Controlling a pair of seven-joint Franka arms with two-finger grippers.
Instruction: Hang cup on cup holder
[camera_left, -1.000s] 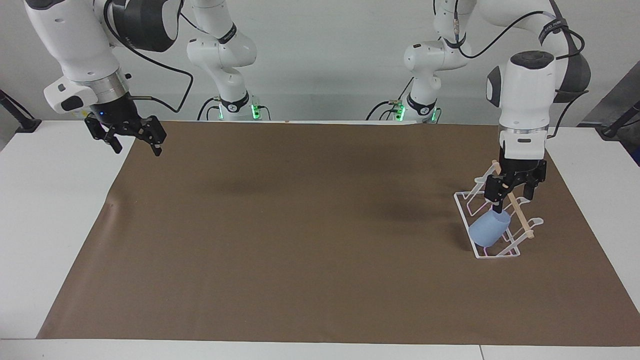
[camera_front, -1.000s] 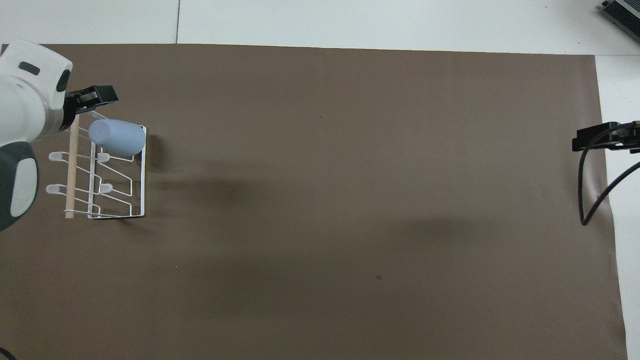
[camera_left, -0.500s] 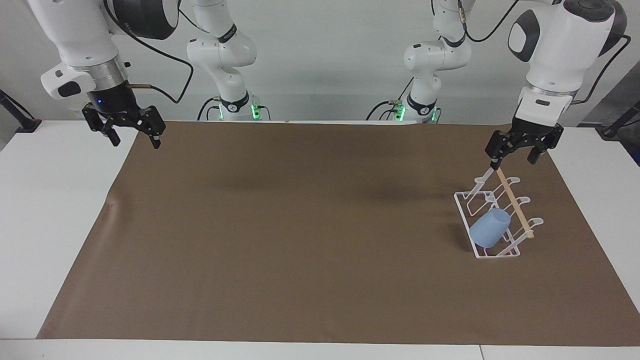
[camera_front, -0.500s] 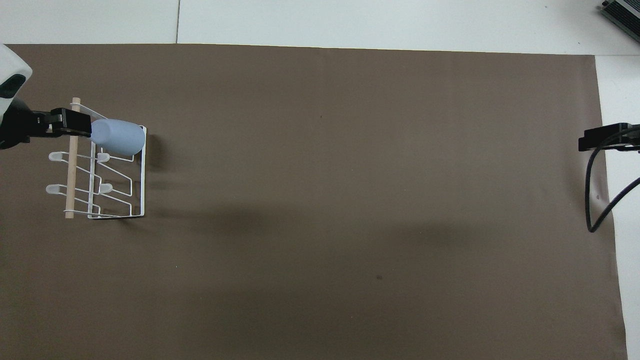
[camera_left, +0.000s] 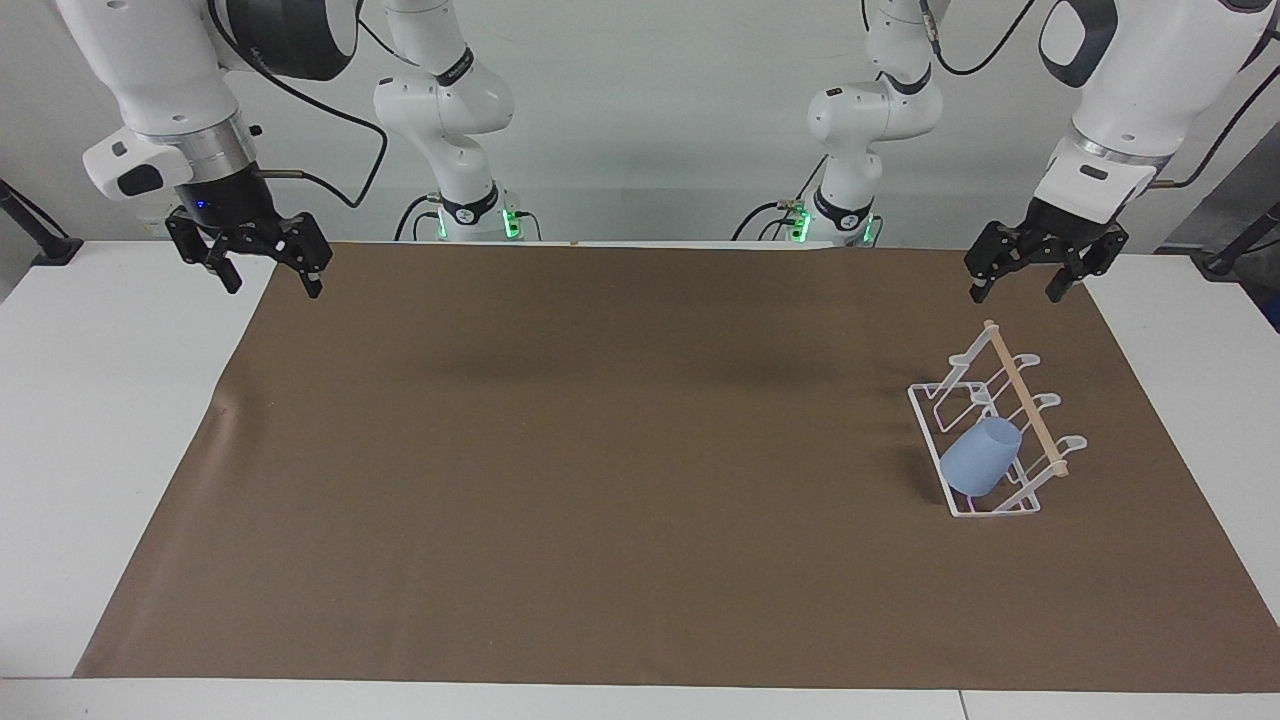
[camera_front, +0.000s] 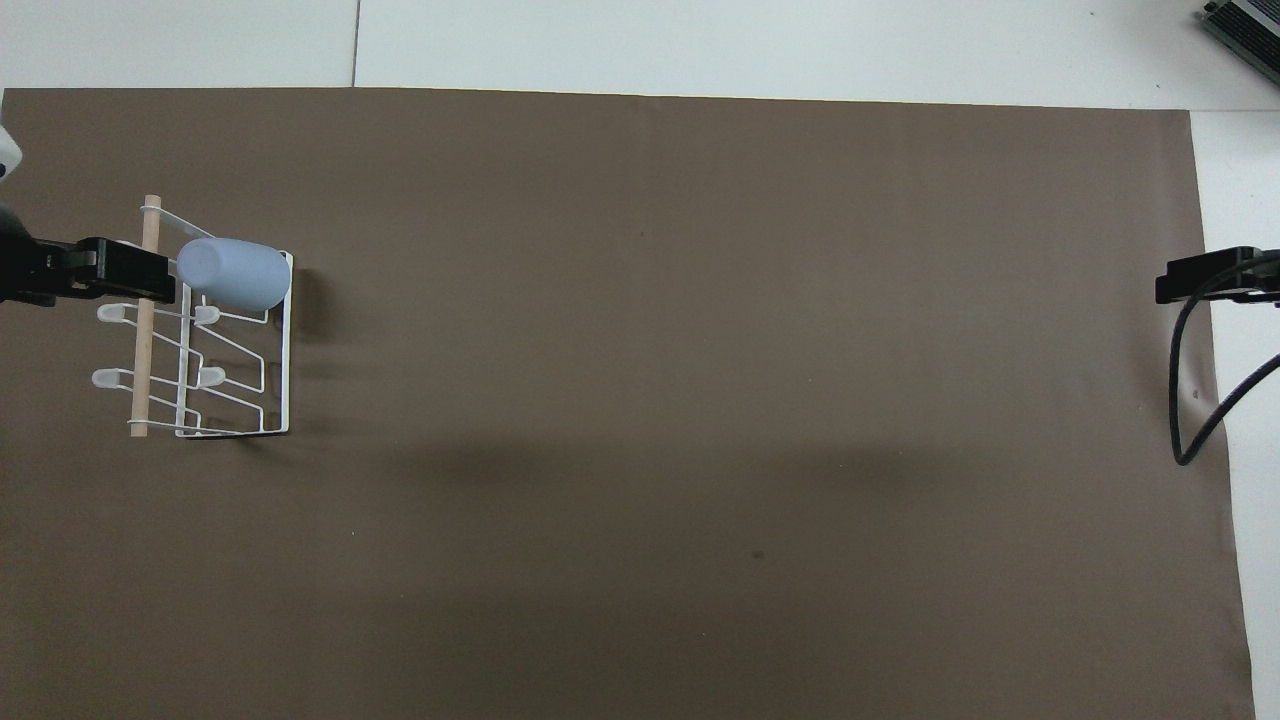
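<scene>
The cup (camera_left: 981, 456), light, smooth plastic hung on the cup holder (camera_left: 990, 420), suits a mid-wall grip; the left pincer (camera_left: 1026, 275) above it and the right pincer (camera_left: 268, 270) both gape empty.

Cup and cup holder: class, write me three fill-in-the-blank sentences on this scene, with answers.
1. The cup hangs on the cup ____.
2. The cup holder stands on a ____ mat.
3. The left hand is up in the air, open and holding ____.

Missing words: holder; brown; nothing
</scene>
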